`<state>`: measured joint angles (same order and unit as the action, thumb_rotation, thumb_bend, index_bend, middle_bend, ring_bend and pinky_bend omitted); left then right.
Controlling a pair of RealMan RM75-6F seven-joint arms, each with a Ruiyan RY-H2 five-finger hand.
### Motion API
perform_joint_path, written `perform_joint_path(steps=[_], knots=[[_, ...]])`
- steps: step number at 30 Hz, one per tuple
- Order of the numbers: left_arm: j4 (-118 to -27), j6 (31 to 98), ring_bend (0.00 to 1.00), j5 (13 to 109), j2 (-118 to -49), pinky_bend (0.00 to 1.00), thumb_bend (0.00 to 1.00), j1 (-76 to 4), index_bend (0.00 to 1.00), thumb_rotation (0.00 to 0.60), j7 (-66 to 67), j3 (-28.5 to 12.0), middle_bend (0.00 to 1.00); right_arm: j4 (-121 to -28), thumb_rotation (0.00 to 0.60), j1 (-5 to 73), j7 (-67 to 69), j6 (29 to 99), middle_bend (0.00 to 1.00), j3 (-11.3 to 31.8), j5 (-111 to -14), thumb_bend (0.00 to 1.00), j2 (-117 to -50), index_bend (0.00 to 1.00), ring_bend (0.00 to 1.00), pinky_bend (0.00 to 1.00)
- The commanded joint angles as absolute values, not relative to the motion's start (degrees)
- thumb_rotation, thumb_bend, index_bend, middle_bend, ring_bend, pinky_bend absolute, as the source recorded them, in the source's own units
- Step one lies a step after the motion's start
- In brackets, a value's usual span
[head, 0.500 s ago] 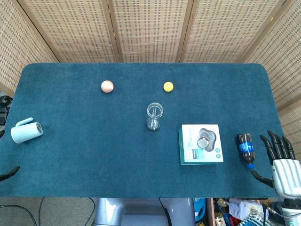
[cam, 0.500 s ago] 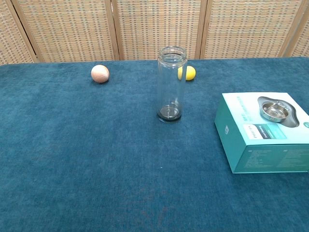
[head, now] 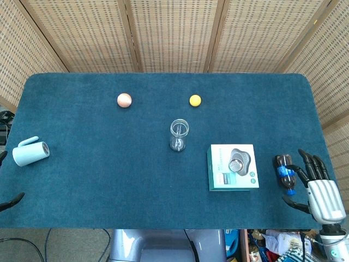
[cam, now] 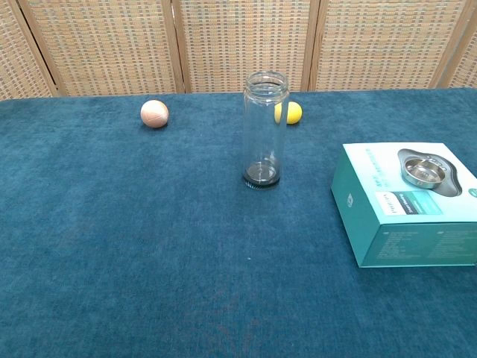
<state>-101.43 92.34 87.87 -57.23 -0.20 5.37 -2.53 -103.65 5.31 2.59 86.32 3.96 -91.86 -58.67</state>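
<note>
Two hands at tabletop (head: pixel 109 180) edges. Right hand (head: pixel 319 188): fingers (head: pixel 305 164) spread, empty, near lying cola bottle (head: pixel 284 173); contact unclear. Left hand (head: pixel 10 201): only dark tips visible, state cannot be told. Teal box (head: pixel 233 167) left of bottle; glass jar (cam: pixel 264 128) upright mid-table.

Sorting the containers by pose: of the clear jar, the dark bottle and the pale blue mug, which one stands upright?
The clear jar at mid-table stands upright, its open mouth up. The dark bottle near the right hand and the pale blue mug both lie on their sides.
</note>
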Motion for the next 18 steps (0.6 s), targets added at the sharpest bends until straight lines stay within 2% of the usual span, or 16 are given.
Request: perform_joint_path(steps=[1,5,10,15,18], knots=[[-101.46,91.96,0.00,87.74,-57.16,0.00,0.09,-0.38,0.00,0.600,5.41,-2.57,0.00,-100.93,0.600,11.57,11.60,78.89,0.00,6.26,-91.70,0.20,-58.83,0.46,0.00,0.05],[-101.75,92.36,0.00,87.79,-57.02,0.00,0.09,-0.13,0.00,0.600,5.27,-2.55,0.00,-99.36,0.600,16.21,13.13,72.61,0.01,8.61,-88.37,0.28,-59.90,0.53,0.00,0.06],[-101.79,93.10,0.00,88.30,-57.27,0.00,0.09,0.30,0.00,0.600,5.94,-2.35,0.00,-99.56,0.600,21.25,7.66,65.50,0.01,11.44,-81.74,0.36,-61.63,0.53,0.00,0.06],[-101.60,92.27,0.00,87.37,-57.32,0.00,0.09,0.07,0.00,0.600,5.83,-2.54,0.00,-100.35,0.600,24.26,0.32,62.55,0.01,12.93,-76.87,0.44,-63.26,0.53,0.00,0.06],[-101.62,92.28,0.00,87.10,-57.23,0.00,0.09,0.05,0.00,0.600,5.54,-2.74,0.00,-100.08,0.600,25.71,-4.08,61.53,0.01,13.10,-74.98,0.45,-64.56,0.53,0.00,0.07]])
